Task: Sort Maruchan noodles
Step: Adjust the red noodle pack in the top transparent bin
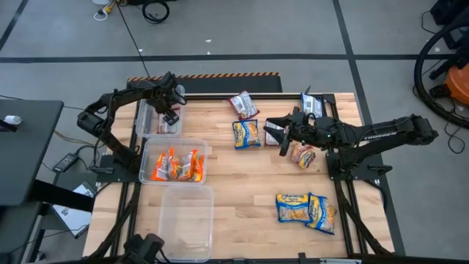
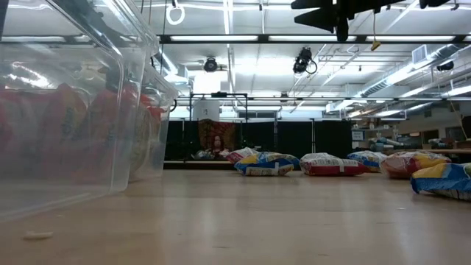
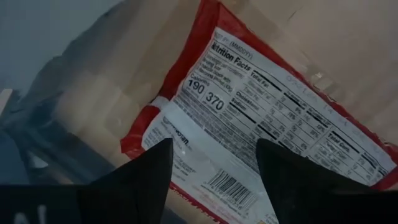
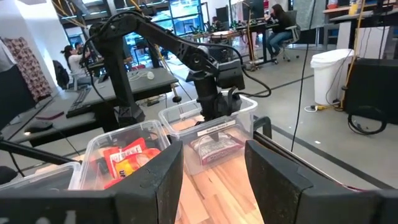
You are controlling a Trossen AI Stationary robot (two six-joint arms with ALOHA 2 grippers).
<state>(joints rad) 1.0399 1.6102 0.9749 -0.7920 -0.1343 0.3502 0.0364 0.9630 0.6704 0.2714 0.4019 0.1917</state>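
The left gripper point(image 1: 171, 111) hangs spread over the clear plastic bin point(image 1: 144, 117), a red-edged silver noodle packet point(image 3: 261, 118) lying inside (label up). The right gripper point(image 1: 282, 132) hovers mid-table, fingers apart, empty.

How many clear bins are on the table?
3, in a column on the left: far bin, middle bin holding orange packets, near bin. None appear hidden.
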